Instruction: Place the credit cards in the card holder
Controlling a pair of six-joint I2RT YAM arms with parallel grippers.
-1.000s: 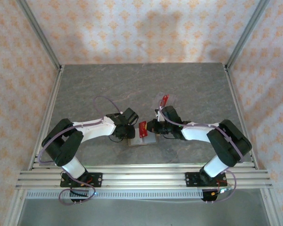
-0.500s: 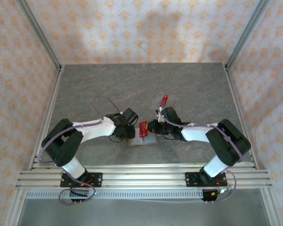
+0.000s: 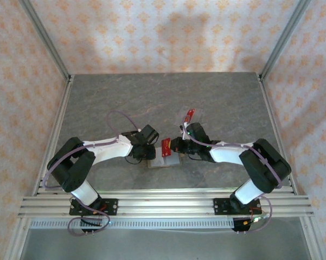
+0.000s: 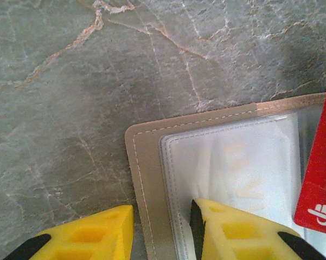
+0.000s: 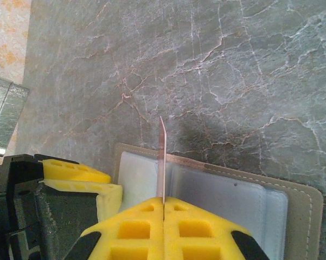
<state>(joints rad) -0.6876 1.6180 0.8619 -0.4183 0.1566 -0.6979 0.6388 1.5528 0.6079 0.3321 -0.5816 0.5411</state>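
Observation:
The card holder (image 3: 171,162) lies open on the marble, brown-edged (image 4: 145,179) with pale grey pockets (image 5: 228,192). My right gripper (image 3: 173,146) (image 5: 164,205) is shut on a red credit card (image 3: 165,147), seen edge-on (image 5: 162,154) standing over the holder's middle fold. The same card shows at the right edge of the left wrist view (image 4: 320,179). My left gripper (image 3: 151,153) (image 4: 163,211) stands open astride the holder's left edge, with one finger on the table and the other on the pocket. Another red credit card (image 3: 189,115) stands tilted behind the right wrist.
Bare marble table (image 3: 163,97) stretches behind the arms. Aluminium frame rails run along the near edge (image 3: 163,205) and both sides. A metal rail (image 5: 2,114) shows at the left of the right wrist view. Patterned walls enclose the table.
The right arm has shifted very slightly, and its card with it. The card holder and the left gripper stay where they were.

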